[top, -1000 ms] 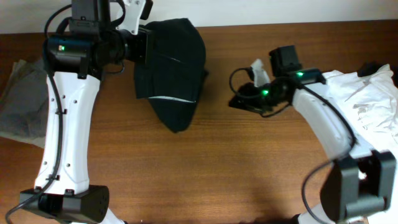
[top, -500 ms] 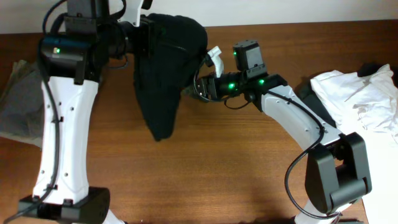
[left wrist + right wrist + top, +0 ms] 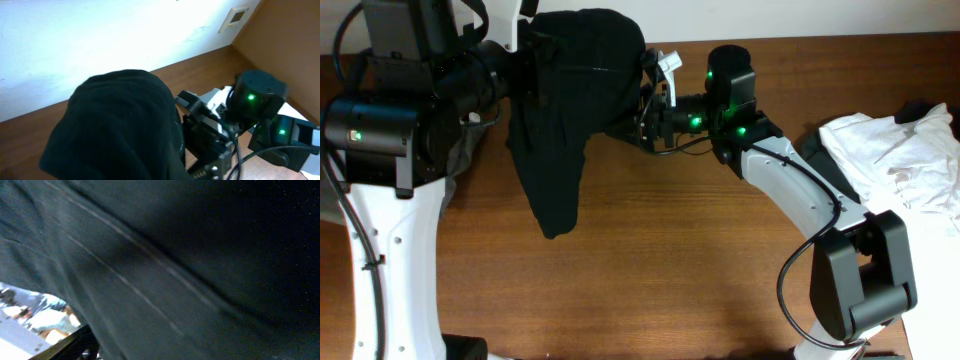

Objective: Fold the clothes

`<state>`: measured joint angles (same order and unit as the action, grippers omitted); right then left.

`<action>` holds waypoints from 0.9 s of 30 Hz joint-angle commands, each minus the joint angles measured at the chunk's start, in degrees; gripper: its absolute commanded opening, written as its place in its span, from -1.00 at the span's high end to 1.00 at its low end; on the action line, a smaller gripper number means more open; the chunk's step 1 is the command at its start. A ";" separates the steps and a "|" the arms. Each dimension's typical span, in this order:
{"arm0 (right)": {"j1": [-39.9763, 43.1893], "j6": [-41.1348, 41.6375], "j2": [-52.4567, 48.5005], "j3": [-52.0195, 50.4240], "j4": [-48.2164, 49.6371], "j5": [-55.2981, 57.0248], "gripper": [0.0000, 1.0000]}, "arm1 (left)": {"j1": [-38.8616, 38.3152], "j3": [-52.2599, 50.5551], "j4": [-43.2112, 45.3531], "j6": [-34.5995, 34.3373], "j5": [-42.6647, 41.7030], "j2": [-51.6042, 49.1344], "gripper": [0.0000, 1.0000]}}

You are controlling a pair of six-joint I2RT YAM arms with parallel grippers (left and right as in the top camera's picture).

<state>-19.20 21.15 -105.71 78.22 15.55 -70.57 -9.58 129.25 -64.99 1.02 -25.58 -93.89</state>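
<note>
The right claw (image 3: 642,128) is pressed against the right edge of the black garment (image 3: 560,130), and its wrist view is filled with dark cloth, so it cannot be told whether its jaws are apart or clamped. The left claw is buried under the same cloth in its own view; a grip there is judged likely, since the garment hangs from that point, but the fingers are not seen. The garment is held above the desk (image 3: 700,260), bunched at the top and tapering to 1 loose point below.

The step in hand is judged to be the taking of a 2nd hold, so that the cloth can be spread before folding. It would be done well if a single edge or corner were pinched by the right claw, not a thick bunch. The 2 holds should then be drawn apart level, until the cloth is flat but not strained. The garment should be lowered onto bare desk, well apart from the white clothes (image 3: 895,160) at the right.
</note>
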 commanded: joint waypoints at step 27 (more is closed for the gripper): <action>9.51 19.12 1.16 0.87 -49.22 44.17 0.92 | -0.11 1.33 -18.62 1.86 17.59 -10.64 0.91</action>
<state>-16.16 41.87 -104.40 80.58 -28.21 -49.19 -11.42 129.08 -81.95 1.06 -13.52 -106.15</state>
